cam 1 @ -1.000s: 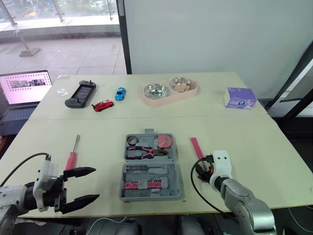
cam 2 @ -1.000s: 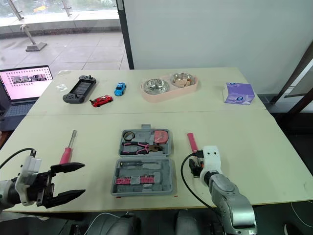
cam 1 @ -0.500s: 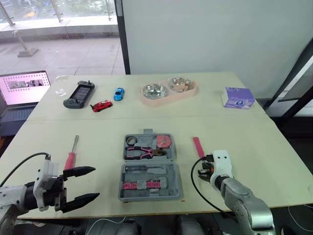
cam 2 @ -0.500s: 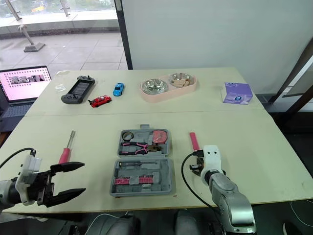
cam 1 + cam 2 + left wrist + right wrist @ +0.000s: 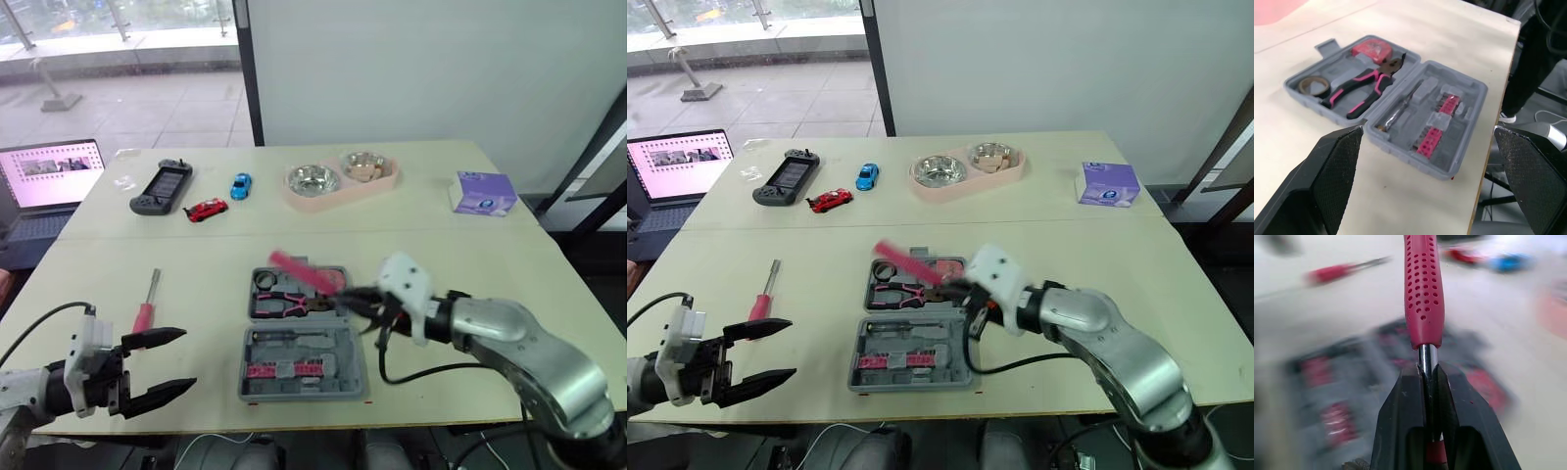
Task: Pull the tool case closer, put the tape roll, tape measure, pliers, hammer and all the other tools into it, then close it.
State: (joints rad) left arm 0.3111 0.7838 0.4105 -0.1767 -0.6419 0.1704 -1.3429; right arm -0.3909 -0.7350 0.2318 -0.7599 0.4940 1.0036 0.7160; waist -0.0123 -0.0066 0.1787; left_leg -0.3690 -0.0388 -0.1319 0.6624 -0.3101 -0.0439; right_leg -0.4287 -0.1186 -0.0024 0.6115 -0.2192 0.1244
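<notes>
- Currently a pink-handled tool (image 5: 304,268) is held by its bare metal shaft, pinched between the fingers of the right gripper (image 5: 347,295).
- Its long axis is seen slanting from the gripper at frame centre up toward the upper left, grip end leading, above the far half of the tool case (image 5: 300,396).
- The case is laid open at lower centre; the pliers (image 5: 284,304), tape roll (image 5: 265,281) and tape measure (image 5: 1371,49) are seated in its far half, and bits are lined in the near half.
- A pink screwdriver (image 5: 147,304) is left on the table at centre left, its shaft pointed up-frame.
- The left gripper (image 5: 188,358) is held spread and empty at lower left, near the screwdriver's handle.
- Along the top, a game controller (image 5: 163,188), two toy cars (image 5: 206,210), a double bowl (image 5: 341,179) and a purple box (image 5: 482,193) are set well apart from the case.
</notes>
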